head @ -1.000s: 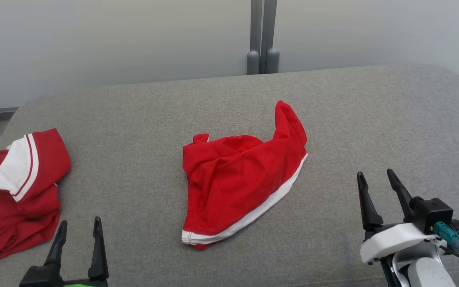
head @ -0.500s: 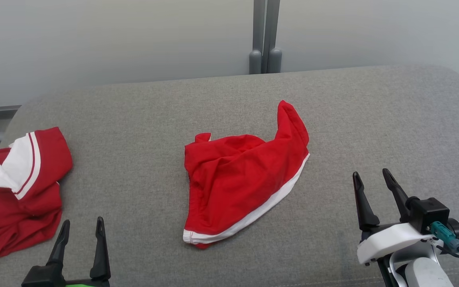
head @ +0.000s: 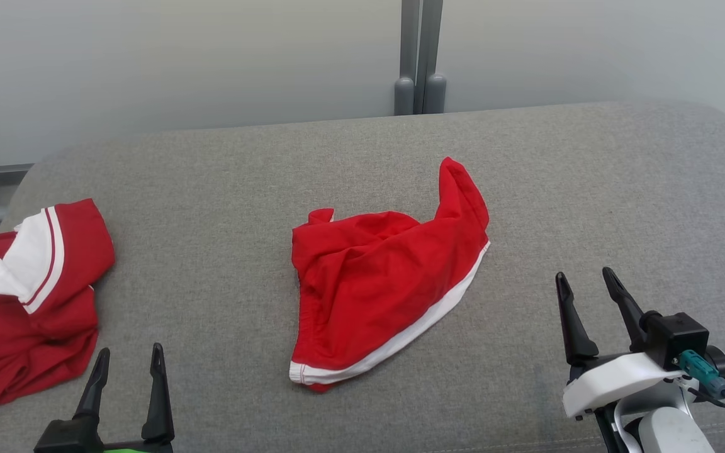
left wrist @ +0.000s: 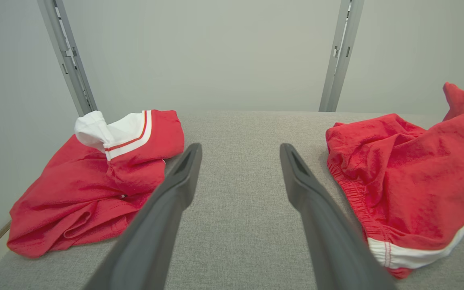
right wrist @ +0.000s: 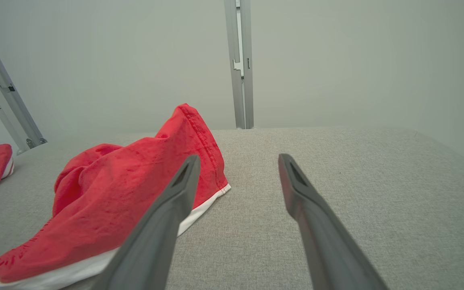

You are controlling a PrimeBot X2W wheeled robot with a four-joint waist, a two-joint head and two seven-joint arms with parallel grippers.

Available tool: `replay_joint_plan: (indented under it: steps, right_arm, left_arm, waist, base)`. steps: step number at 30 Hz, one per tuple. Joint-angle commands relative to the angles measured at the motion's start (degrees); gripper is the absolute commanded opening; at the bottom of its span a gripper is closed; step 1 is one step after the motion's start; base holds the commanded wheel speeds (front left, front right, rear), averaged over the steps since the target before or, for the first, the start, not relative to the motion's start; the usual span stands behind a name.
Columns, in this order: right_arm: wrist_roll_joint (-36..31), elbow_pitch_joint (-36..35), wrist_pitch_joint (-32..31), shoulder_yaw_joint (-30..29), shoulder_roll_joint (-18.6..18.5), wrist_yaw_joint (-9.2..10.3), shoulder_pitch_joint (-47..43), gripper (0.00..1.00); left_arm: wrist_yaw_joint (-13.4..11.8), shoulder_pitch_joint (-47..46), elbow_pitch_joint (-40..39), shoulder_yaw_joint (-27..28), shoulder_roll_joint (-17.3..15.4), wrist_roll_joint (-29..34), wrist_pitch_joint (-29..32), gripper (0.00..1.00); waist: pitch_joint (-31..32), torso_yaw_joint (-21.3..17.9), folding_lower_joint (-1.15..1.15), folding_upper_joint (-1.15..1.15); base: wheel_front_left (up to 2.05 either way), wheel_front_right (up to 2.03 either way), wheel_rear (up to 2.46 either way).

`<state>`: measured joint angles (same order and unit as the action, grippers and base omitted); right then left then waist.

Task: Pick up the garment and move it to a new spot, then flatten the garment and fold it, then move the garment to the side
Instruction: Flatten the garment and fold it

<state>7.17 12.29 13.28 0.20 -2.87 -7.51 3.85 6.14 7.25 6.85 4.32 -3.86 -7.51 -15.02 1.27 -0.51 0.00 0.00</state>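
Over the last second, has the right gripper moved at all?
Yes, slightly. Judged against the middle red garment, the right gripper has edged left, toward it. The camera itself shifted a little too.

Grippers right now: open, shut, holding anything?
Left gripper: open, holding nothing.
Right gripper: open, holding nothing.

The garment [head: 381, 283] is plain bright red with a white band along one edge. Left of the garment, the other cloth [head: 29, 327] is deeper red, its white part carrying one thin red stripe. Beneath the garment the cushion [head: 211, 189] is heathered grey; behind it the wall [head: 180, 56] is pale grey-white.
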Motion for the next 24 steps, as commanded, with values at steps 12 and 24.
replay_joint_plan:
  steps: [12, 24]
  right_arm:
    - [0.03, 0.36, 0.35, -0.10, -0.05, 0.04, 0.13, 1.00]
    - [-0.97, 3.07, -0.33, 0.78, -1.00, 0.04, 3.65, 1.00]
  left_arm:
    - [0.30, -0.02, -0.01, 0.47, 0.24, 0.31, -0.10, 1.00]
    - [0.94, -1.56, 2.67, -3.15, 0.50, -1.74, -0.10, 1.00]
  waist:
    - [0.08, -0.12, 0.00, 0.00]
    - [-0.96, -0.45, 0.00, 0.00]
  base:
    - [0.00, 0.00, 0.00]
    - [0.00, 0.00, 0.00]
